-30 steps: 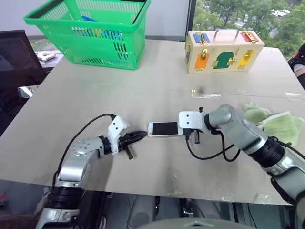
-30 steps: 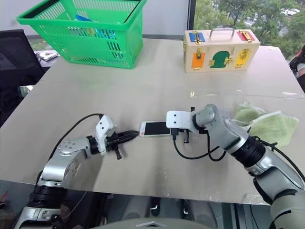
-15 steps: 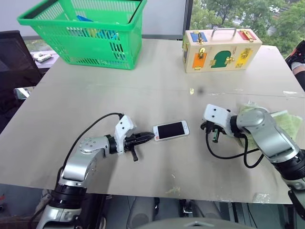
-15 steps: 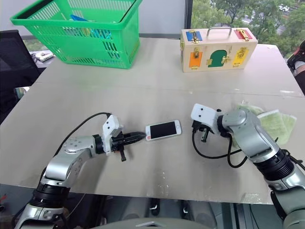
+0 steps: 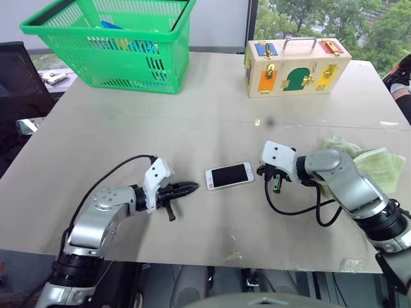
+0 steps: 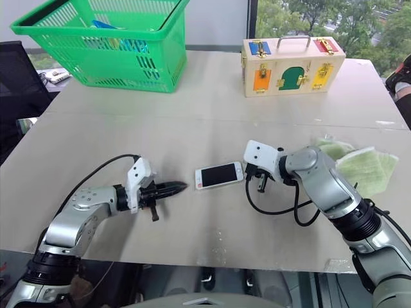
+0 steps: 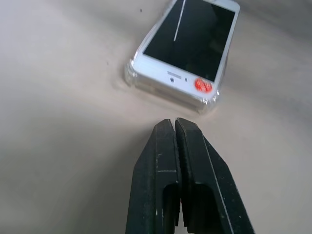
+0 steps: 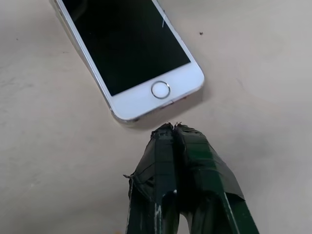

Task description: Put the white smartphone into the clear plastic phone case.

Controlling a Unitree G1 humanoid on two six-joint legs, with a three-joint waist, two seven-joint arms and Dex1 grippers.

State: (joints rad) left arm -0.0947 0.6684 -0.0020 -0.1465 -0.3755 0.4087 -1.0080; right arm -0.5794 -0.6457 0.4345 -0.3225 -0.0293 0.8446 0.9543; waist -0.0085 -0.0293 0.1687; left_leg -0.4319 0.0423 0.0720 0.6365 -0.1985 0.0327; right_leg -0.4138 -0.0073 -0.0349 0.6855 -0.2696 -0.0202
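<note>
- Look to the centre of the head view: the white smartphone with rounded corners and a dark glass screen [image 5: 230,175] lies flat, screen up, on the pale grey tabletop [image 5: 212,115].
- In the left wrist view you can see the clear plastic phone case, a thin transparent shell [image 7: 132,77], showing as a glassy rim round the phone's near end and corners. The phone appears to sit inside it at that end.
- At the end with the round home button, seen in the right wrist view, you cannot tell whether the rim has come up round the corners.
- Your left gripper [image 5: 192,187] sits left of centre, its two black fingers pressed together on nothing, tips aimed at the phone's near end and just short of it.
- Your right gripper [image 8: 174,127] is to the right of the phone, fingers also closed and empty, tips just beside the home-button end but not touching.
- Judged from this, you are at the seating step: the phone is in the shell and only the last press-in may be left.
- Next, check the home-button corners. If they ride high, press down on the white border with closed tips while the other gripper steadies the far end.
- Press gently; a sideways shove would slide phone and case together across the smooth surface.
</note>
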